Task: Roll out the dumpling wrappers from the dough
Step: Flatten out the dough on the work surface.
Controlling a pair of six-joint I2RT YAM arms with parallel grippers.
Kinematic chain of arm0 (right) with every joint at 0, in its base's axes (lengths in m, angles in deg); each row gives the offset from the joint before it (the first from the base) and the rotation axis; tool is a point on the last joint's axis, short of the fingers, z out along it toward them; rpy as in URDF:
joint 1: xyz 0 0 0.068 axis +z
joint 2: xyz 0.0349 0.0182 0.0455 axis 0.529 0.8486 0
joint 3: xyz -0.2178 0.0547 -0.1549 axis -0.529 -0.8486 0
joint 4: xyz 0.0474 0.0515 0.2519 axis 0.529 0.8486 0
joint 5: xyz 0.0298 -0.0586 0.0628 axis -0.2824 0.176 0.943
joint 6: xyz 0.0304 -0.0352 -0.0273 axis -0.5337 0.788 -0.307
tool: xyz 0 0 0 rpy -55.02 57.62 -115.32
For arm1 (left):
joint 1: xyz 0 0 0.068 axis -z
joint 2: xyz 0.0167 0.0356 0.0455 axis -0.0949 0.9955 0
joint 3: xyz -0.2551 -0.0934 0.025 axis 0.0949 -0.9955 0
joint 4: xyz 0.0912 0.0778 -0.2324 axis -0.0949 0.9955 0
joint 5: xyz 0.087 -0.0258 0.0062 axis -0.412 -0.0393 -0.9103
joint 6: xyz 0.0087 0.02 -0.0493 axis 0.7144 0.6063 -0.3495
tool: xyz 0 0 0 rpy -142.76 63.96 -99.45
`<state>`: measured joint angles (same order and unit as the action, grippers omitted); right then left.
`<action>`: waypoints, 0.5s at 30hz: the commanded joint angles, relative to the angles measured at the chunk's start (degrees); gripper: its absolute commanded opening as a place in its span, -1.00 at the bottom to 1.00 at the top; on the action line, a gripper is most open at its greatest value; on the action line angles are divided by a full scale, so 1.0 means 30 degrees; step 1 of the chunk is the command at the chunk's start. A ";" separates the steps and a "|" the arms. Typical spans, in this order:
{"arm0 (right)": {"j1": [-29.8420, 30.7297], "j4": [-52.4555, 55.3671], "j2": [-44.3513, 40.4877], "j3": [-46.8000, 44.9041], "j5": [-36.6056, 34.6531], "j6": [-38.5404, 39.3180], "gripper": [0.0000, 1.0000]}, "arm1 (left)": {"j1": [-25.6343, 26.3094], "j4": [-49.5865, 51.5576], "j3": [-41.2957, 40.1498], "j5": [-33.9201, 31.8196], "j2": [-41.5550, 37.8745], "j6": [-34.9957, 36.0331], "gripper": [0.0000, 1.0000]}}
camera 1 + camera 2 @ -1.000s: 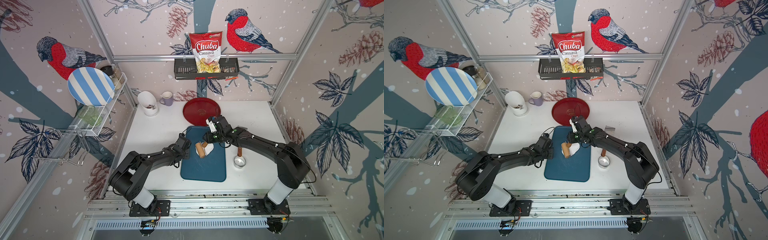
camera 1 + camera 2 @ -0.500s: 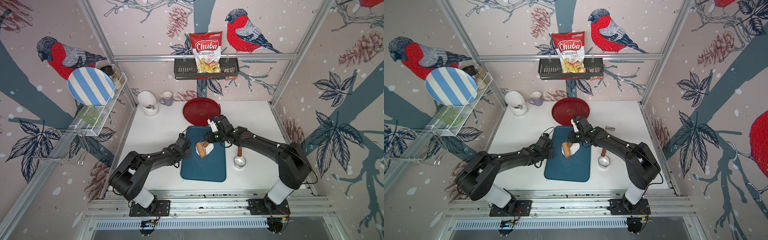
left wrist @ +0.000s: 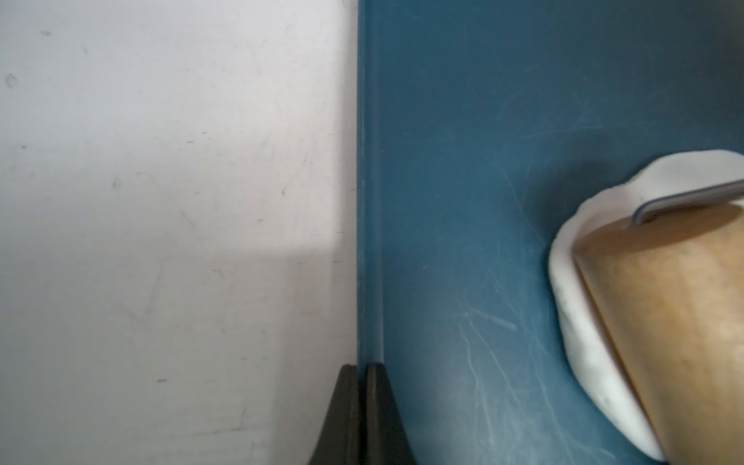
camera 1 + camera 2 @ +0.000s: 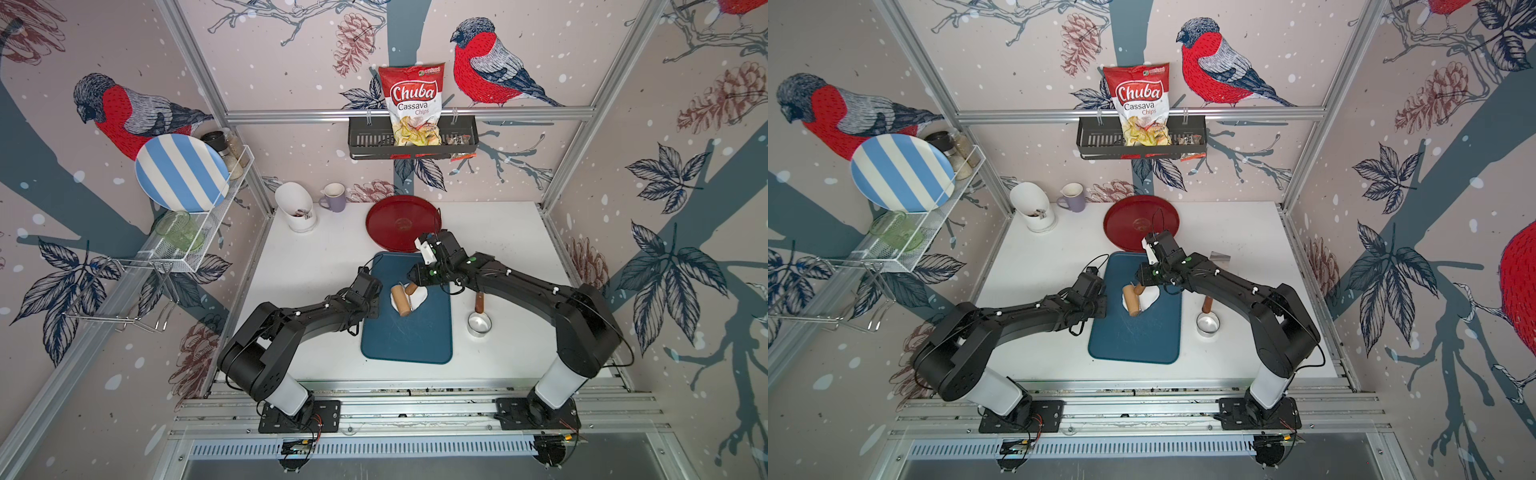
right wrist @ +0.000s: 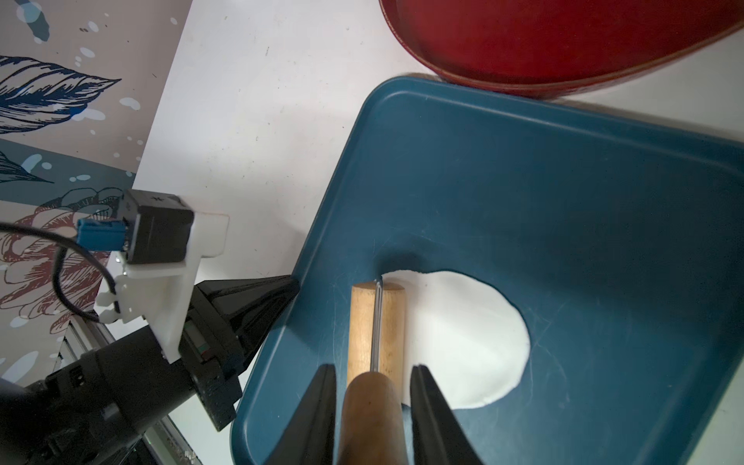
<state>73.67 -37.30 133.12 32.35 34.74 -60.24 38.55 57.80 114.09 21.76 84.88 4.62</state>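
Just one dough (image 5: 463, 342), one roller (image 5: 376, 322), one blue board (image 5: 563, 201).

Two robot arms, the left arm (image 4: 316, 316) and the right arm (image 4: 523, 286), are working over the counter (image 4: 316, 257). Sitting on it are one blue cutting board (image 4: 409, 336), one dough (image 4: 420, 295), one wooden roller (image 4: 401, 302), one steel ring cutter (image 4: 479, 323), one red plate (image 4: 395, 222), one purple mug (image 4: 334, 198) and one white holder (image 4: 296, 208). Higher up, one striped plate (image 4: 180, 172) and one chips bag (image 4: 411, 104) are standing.

Matt, smooth finish is seen on soft white dough sheet (image 5: 463, 342); fine grain on tan wooden roller (image 5: 362, 322); scratches are noted on semi-matt dark-blue plastic board (image 5: 563, 201); scuffs on white tabletop (image 3: 161, 201).
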 commanded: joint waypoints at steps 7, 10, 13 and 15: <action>0.0908 0.1307 0.0301 0.0029 0.0432 0.0210 -1.00 | -0.0025 0.1676 -0.0153 -0.0037 0.0255 -0.0292 -1.00; 0.0941 0.1483 0.0464 0.0229 0.0333 0.0183 -1.00 | -0.0015 0.1692 -0.0129 -0.0061 0.0302 -0.0275 -1.00; 0.0883 0.1577 0.0339 0.0198 -0.0122 0.0135 -1.00 | -0.0018 0.1655 -0.0204 -0.0066 0.0197 -0.0278 -1.00; 0.0753 0.1534 0.0127 0.0116 -0.0271 0.0135 -1.00 | -0.0033 0.1650 -0.0218 -0.0060 0.0134 -0.0278 -1.00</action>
<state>75.94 -37.19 133.64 33.11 33.61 -59.60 38.55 57.75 114.03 21.74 84.62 4.62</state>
